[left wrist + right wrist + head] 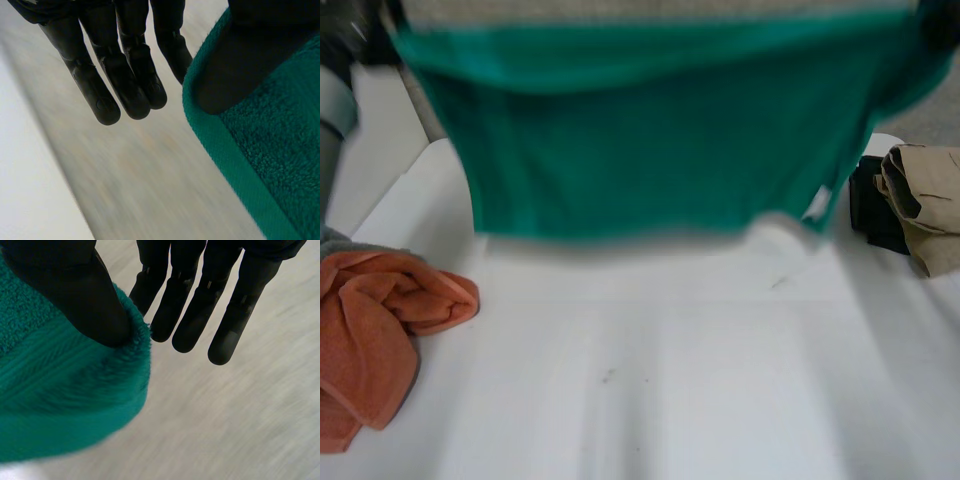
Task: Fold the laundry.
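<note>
Head view: the green terry towel [640, 150] hangs spread out in the air above the white counter [670, 380]. A crumpled orange towel [380, 320] and a beige cloth [930, 200] lie at the counter's sides.
Left wrist view: the left hand [120, 75] clamps the towel's hem under its thumb, with the fingers straight.
Right wrist view: the right hand [200, 305] clamps the hem in the same way.
Progress: it looks early to me. I see no fold yet, and the orange towel waits.

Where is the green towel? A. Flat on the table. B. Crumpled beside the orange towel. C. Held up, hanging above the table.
C: the green towel hangs above the white table, with the thumbs of the left hand and right hand pressed on its edge.
</note>
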`<state>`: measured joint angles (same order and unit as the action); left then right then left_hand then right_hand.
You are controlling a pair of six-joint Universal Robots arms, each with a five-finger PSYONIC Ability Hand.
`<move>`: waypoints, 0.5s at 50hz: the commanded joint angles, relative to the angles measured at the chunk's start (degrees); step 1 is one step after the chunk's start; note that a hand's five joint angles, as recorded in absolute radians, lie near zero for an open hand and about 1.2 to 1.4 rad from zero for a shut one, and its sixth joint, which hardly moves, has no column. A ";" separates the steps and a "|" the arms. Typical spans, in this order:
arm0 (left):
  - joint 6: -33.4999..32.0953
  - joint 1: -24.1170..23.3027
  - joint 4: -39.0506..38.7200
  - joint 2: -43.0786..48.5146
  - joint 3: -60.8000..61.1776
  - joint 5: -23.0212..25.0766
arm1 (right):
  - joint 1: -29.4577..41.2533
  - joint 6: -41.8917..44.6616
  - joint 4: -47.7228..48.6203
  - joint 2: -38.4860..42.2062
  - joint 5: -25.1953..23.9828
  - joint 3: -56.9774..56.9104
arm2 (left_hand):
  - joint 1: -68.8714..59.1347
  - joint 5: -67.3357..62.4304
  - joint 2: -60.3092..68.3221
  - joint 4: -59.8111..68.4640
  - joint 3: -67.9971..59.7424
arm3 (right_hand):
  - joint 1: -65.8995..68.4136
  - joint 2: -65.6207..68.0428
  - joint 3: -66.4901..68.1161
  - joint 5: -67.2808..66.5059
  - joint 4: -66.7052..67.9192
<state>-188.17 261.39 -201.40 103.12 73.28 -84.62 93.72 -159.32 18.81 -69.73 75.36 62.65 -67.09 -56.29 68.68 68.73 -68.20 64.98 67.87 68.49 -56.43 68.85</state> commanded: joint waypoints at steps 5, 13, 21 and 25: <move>12.82 0.97 3.02 5.42 -11.49 -5.38 | 1.90 -8.64 16.80 0.03 -1.79 5.99 | -12.91 -13.71 11.32 11.27 -11.80 | 15.02 12.13 11.51 -13.57 11.15; 11.86 -1.23 5.50 9.46 -1.66 -1.51 | 2.69 -3.37 12.57 4.07 -4.00 9.33 | -12.91 -13.71 11.32 11.27 -11.80 | 15.02 12.13 11.51 -13.57 11.15; 6.94 -0.97 1.71 15.35 10.47 -1.33 | 1.55 4.45 9.06 10.49 -5.84 14.17 | -12.91 -13.71 11.32 11.27 -11.80 | 15.02 12.13 11.51 -13.57 11.15; 4.22 -1.06 2.68 16.06 15.74 -0.11 | 0.15 10.60 3.27 12.25 -7.42 16.71 | -12.91 -13.71 11.32 11.27 -11.80 | 15.02 12.13 11.51 -13.57 11.15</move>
<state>-180.21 260.25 -198.64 117.42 81.80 -85.82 95.48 -156.05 28.14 -60.38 69.77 76.06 -67.09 -56.29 68.72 68.74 -68.24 64.98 67.87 68.51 -57.60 68.85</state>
